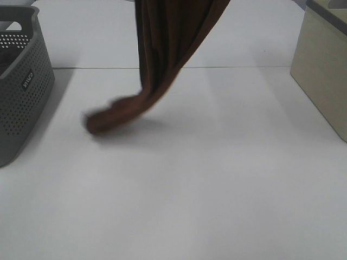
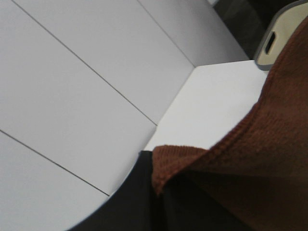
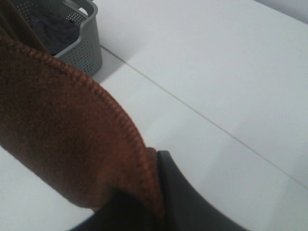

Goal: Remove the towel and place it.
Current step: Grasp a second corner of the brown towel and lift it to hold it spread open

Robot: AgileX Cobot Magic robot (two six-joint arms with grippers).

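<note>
**Towel held over the bench, three views.** The towel is hanging as a gathered column from above the far centre of the bench. Its blurred lower end is trailing leftward, and whether it is touching the surface cannot be told. That end is lying near, but apart from, the grey basket at the left edge. A beige container is standing at the far right. The left end effector is clamping closed on a folded towel edge. The right end effector is likewise pinching the stitched hem. A dark cloth is lying inside the basket.
</note>
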